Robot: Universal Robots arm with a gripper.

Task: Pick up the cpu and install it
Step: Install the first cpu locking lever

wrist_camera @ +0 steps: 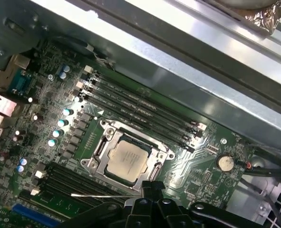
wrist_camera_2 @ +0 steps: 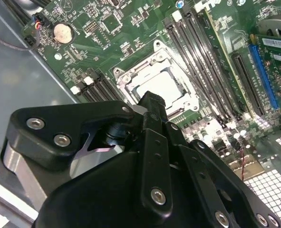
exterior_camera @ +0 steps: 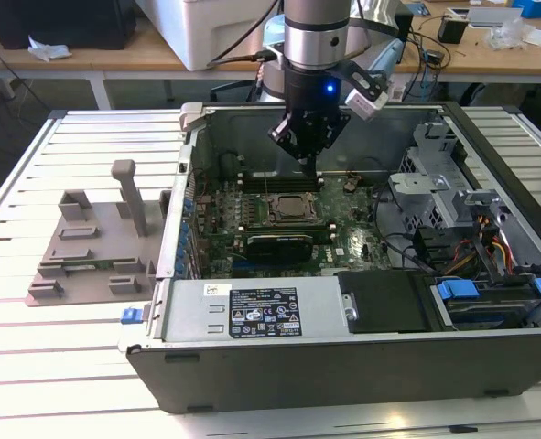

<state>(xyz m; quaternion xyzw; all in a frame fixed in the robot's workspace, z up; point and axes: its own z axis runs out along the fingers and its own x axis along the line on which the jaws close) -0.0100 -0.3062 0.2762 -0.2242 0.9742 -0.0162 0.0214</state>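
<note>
A slatted counter (exterior_camera: 87, 366) carries the open computer case (exterior_camera: 362, 357). The cpu (wrist_camera: 127, 160) is seen lying in the socket (wrist_camera: 127, 156) at frame centre, directly below the hand (exterior_camera: 308, 157), whose fingers are pressed together, holding nothing.

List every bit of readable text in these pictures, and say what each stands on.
None can be read as it stands.
On the black-and-white sticker of the grey metal power supply box: print too small.
On the silver-grey square cpu, lying in its socket: markings too faint.
On the green motherboard: white lettering blurred.
</note>
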